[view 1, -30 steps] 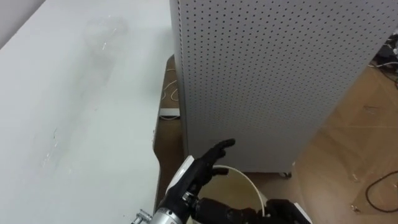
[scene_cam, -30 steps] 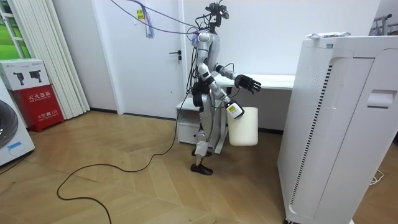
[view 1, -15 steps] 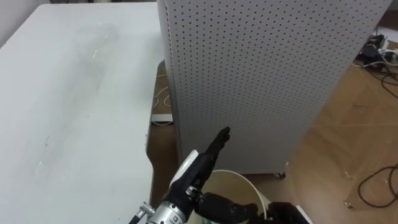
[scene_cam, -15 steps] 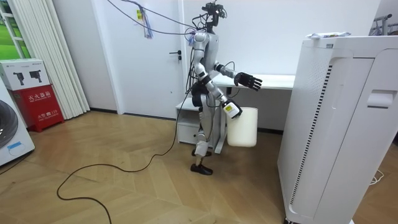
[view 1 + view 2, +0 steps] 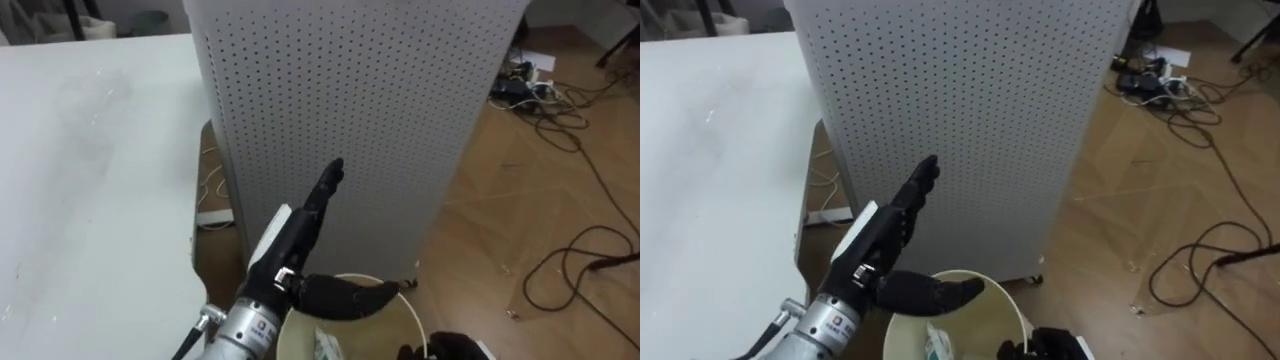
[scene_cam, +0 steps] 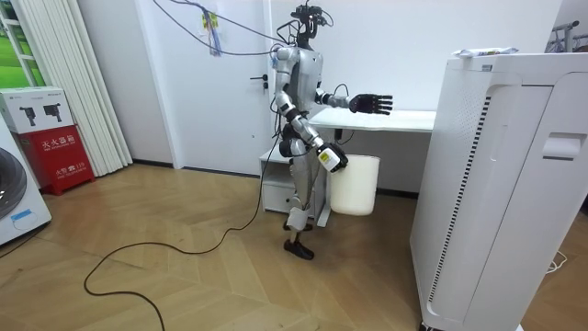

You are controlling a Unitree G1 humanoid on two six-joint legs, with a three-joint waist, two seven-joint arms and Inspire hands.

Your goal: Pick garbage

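I stand at the end of a white table (image 5: 90,190) (image 6: 404,119). My left hand (image 5: 300,228) (image 6: 372,103) is stretched forward at chest height, open, fingers straight and thumb spread, holding nothing. Just below it hangs a cream-white bin (image 5: 400,310) (image 6: 354,184), off the floor at my right side. My right hand (image 5: 1050,345) shows as dark fingers at the bin's rim, curled on it. Inside the bin lies a piece of white and green garbage (image 5: 937,345), partly hidden by the rim.
A tall white perforated cabinet (image 5: 350,100) (image 6: 496,184) stands close in front, right of the table. Dark cables (image 5: 570,270) trail over the wooden floor at the right. A white drawer unit (image 6: 276,188) sits under the table.
The camera has swung right as my body turned. My left hand has risen and reached further forward. The bin has shifted slightly toward the room view's left with me.
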